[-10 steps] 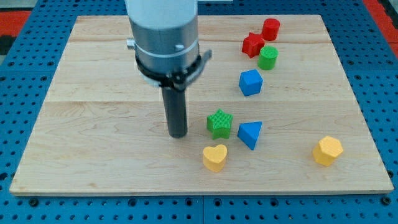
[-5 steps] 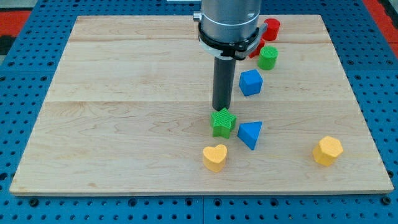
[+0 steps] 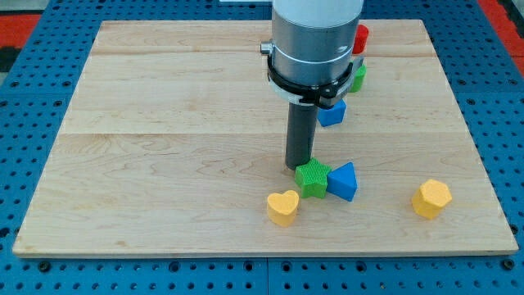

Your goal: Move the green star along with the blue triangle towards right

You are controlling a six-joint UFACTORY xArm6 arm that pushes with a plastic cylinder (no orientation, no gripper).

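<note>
Star (image 3: 312, 179) & triangle (image 3: 343, 180) shifted; ~2 yellow.

A pale wooden worktop (image 3: 147, 131) lay on a blue perforated base (image 3: 24, 98). A yellow heart-shaped block (image 3: 283, 207) sat near the view's bottom, and a yellow block of rounded, faceted shape (image 3: 431, 198) rested well apart towards the view's right. Higher up, a blue block (image 3: 334, 113), a green block (image 3: 359, 76) and a red block (image 3: 361, 36) each showed only in part.
</note>
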